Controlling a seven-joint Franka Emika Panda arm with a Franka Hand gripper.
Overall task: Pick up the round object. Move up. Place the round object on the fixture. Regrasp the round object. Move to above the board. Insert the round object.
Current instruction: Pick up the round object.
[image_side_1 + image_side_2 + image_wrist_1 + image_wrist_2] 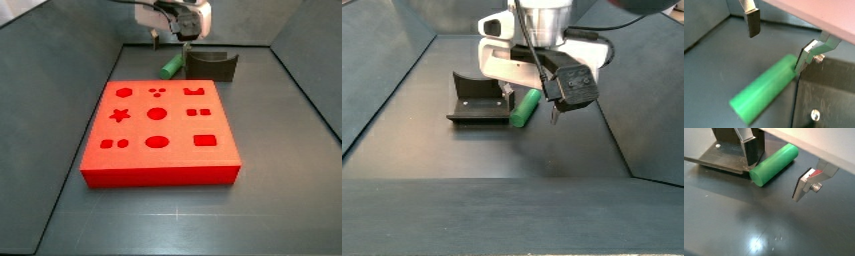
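Lying flat on the floor right under my gripper (774,170), the round object (773,164) is sitting loose between wide-apart fingers (752,23), touching the fixture (476,100) edge, while the board (160,130) is resting nearby with open floor around.

Both wrist views look steeply down at close range past the open gripper (777,42) onto the green peg (763,95) beside the fixture (721,155). A side view looks from high across the red board (160,130) toward the fixture (211,65) at the far end. Another faces the arm, sharing peg (525,108) and fixture (476,100).
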